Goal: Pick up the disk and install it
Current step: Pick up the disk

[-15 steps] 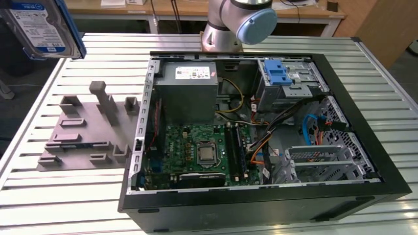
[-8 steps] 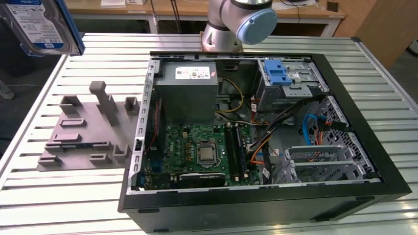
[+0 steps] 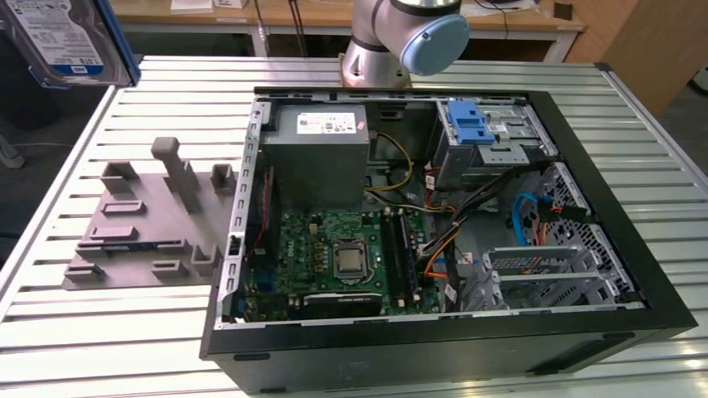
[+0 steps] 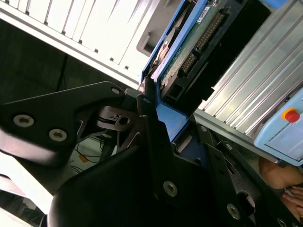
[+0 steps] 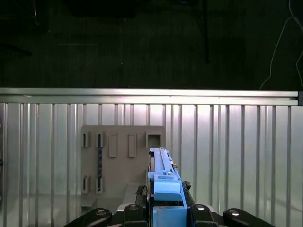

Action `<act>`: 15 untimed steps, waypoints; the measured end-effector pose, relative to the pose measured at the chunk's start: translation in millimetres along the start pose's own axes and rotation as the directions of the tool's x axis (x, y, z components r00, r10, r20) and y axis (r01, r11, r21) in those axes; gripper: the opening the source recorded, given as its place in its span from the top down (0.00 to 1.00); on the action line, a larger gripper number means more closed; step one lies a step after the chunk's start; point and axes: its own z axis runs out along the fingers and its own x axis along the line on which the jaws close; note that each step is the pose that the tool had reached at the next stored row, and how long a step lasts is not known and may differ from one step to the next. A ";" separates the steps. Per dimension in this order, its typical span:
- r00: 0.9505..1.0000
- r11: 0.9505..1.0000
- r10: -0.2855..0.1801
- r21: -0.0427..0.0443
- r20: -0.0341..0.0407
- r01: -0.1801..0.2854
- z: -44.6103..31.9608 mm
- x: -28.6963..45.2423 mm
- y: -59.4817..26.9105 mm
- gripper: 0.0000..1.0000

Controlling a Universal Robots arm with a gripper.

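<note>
1. Ribbed aluminium table (image 3: 99,348) carries your open computer case (image 3: 443,344).
2. Your gripper (image 5: 162,191) is clamped on the disk (image 5: 161,165), held edge-on.
3. You see the disk raised, outside and well apart from the computer case.

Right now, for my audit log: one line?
gripper: shut on disk | disk: lifted clear of fixture | case: open | install: not done

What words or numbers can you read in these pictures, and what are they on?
On the disk: a white label with a blue band, print too small to read.
On the grey power supply box: a white sticker, print too small to read.
Nothing else bears text that can be read.
</note>
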 end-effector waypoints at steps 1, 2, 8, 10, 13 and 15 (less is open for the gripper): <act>1.000 1.000 0.000 0.000 0.000 0.000 -1.1 -0.1 0.0 0.64; 1.000 1.000 0.000 0.000 0.000 0.000 -2.3 -0.1 0.0 0.64; 1.000 1.000 0.000 0.000 0.000 0.000 -6.0 -0.3 -4.6 0.64; 1.000 1.000 0.000 -0.001 0.000 0.000 -5.9 -0.3 -8.3 0.64; 1.000 1.000 0.000 -0.001 0.000 0.000 -5.8 -0.3 -15.2 0.64; 1.000 1.000 0.000 -0.003 0.000 0.000 -5.8 -0.3 -21.3 0.64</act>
